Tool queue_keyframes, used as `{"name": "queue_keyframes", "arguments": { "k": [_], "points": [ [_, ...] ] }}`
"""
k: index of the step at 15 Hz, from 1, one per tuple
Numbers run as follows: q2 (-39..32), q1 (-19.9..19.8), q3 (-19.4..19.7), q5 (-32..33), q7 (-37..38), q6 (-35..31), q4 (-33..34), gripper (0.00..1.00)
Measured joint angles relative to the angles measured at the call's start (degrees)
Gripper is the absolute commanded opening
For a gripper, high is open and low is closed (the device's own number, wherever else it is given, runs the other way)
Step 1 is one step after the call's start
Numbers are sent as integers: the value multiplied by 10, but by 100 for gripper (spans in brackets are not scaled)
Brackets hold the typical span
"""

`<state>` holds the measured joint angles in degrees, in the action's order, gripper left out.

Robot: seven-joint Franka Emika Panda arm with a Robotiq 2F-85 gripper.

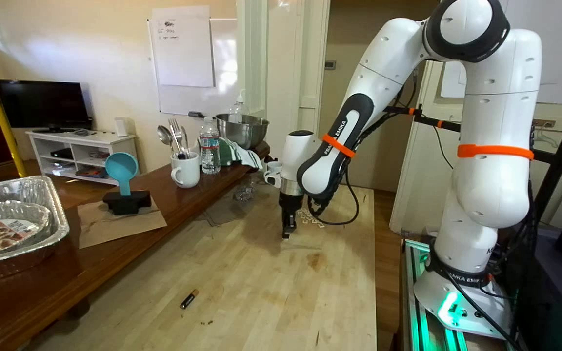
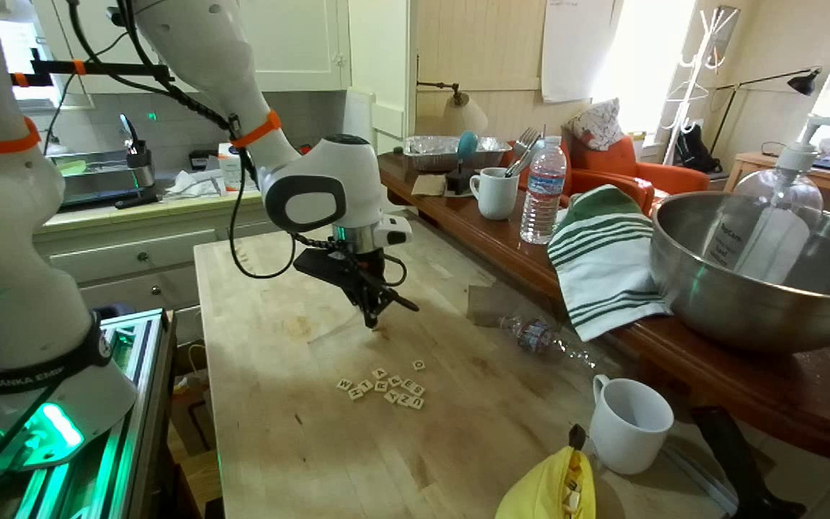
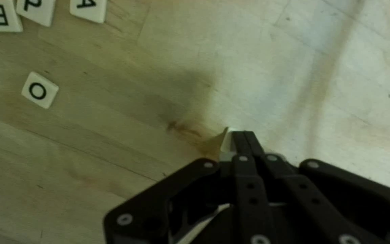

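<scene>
Evidently, the Robotiq gripper (image 3: 245, 133) hangs low over the wooden table (image 1: 256, 297), its jaws together with no gap between the tips. A pale letter tile (image 3: 226, 141) peeks out between eight and nine o'clock of them in the wrist view, beside them rather than between; contact is unclear, its face hidden. Since nothing shows clamped, the table probably bears its weight. The O tile (image 3: 40, 90), between nine and ten o'clock, and the A tile (image 3: 87, 8), at ten, lie flat, lettering up, hence steady and legible.

In an exterior view the copper-topped battery (image 1: 189, 299) lies on its side at eight o'clock of the gripper, a position that could let it roll. The black holder (image 1: 127, 202), between nine and ten, presumably keeps the blue scoop (image 1: 121, 168) standing.

As for containers, the white mug (image 1: 187, 170) at ten o'clock props cutlery (image 1: 165, 135) upright, and the foil tray (image 1: 22, 189) at nine nests a round foil pan (image 1: 30, 210). In an exterior view, near three o'clock of the gripper, the steel bowl (image 2: 746, 317) surrounds the pump bottle (image 2: 768, 234); between four and five, the banana-shaped pouch (image 2: 536, 490) gapes on pale pieces (image 2: 572, 499), perhaps more tiles.
</scene>
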<state>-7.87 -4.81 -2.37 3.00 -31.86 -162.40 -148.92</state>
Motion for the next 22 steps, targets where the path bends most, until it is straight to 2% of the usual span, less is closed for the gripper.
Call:
{"name": "queue_keyframes", "arguments": {
  "k": [14,22],
  "points": [
    [44,-4,37,46,31,0,-12,0],
    [55,-36,91,99,-56,0,-34,0]
  ]
}}
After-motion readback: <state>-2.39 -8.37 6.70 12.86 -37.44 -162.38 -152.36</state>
